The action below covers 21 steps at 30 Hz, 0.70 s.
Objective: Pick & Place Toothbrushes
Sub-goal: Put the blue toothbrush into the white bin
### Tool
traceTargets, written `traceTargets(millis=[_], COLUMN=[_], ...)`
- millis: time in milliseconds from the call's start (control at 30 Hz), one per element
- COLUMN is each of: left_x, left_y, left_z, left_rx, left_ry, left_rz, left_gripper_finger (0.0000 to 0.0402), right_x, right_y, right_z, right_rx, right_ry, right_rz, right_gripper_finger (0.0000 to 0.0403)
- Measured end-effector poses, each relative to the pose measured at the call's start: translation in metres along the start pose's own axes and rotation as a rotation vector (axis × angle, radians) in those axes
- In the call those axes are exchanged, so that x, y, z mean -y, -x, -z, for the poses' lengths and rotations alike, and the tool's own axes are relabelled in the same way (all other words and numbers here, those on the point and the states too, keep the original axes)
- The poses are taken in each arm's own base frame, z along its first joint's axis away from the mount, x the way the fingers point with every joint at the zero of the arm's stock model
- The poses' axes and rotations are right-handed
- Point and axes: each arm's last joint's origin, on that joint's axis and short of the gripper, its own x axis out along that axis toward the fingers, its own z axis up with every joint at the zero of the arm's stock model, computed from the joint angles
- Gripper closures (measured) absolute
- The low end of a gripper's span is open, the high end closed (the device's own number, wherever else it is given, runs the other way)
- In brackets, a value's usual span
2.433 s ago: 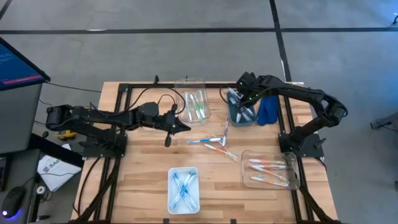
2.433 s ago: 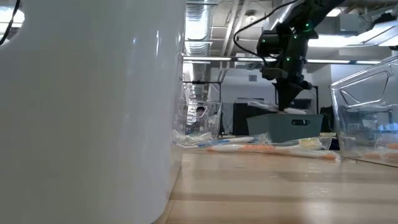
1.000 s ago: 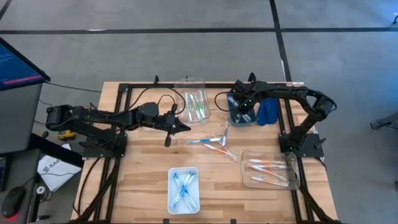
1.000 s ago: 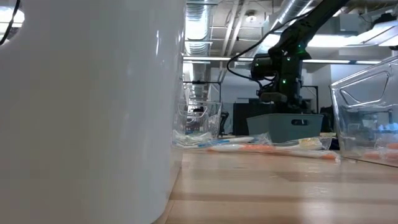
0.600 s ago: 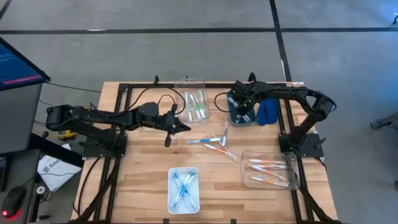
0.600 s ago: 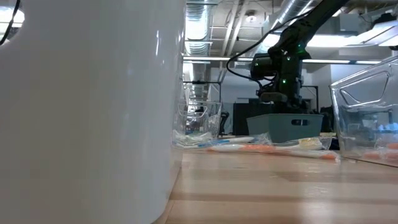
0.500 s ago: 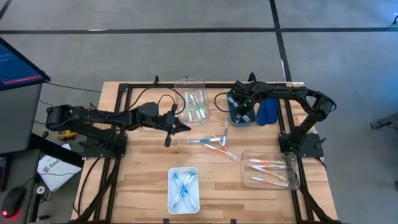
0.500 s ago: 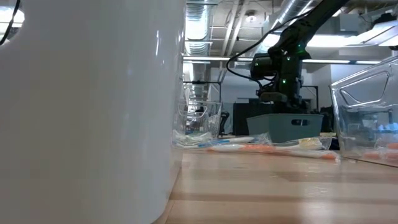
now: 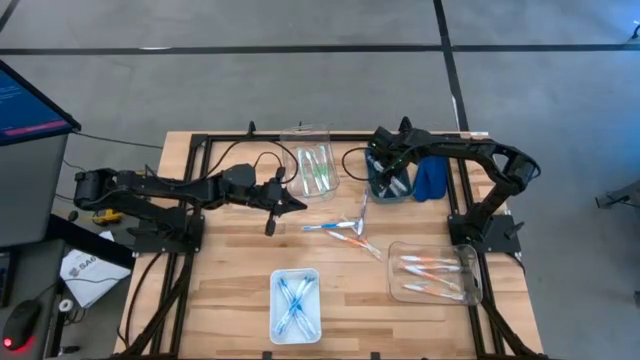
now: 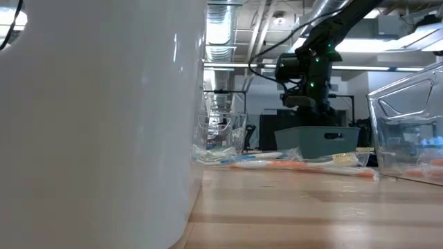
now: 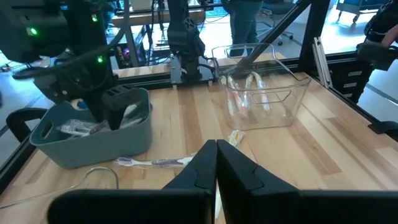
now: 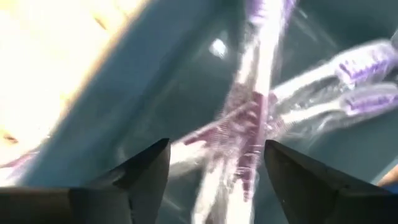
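Directly under the right hand (image 12: pixel 214 168), whose fingers stand wide apart and empty, purple-tipped toothbrushes (image 12: pixel 261 118) lie in the grey bin (image 9: pixel 388 187). Farther off, more toothbrushes are strewn on the desk (image 9: pixel 240 290). They look light, stiff and slippery in wrap; mid-handle seems the safest hold.

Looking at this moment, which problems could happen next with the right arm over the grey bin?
1. The right gripper has open jaws low inside the grey bin; lifting carelessly, a finger might snag a purple toothbrush or tip the bin.
2. Loose toothbrushes lie mid-table and could be swept by a low move.
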Motion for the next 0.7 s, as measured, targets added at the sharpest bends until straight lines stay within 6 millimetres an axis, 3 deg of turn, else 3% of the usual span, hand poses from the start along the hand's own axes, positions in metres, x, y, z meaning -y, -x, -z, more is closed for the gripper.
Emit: traceTargets(millis=[400, 700], left_x=[0.000, 0.000], left_y=[0.000, 0.000], left_z=[0.001, 0.001], left_rx=[-0.005, -0.012], left_ry=[0.001, 0.003], left_rz=[0.001, 0.002], left_gripper_finger=[0.0400, 0.0400], right_x=[-0.010, -0.010], right_y=[0.039, 0.087], right_z=[-0.020, -0.026], right_rx=[0.063, 0.244], right_ry=[0.055, 0.062], right_rz=[-0.011, -0.036], right_gripper_finger=[0.0143, 0.0143])
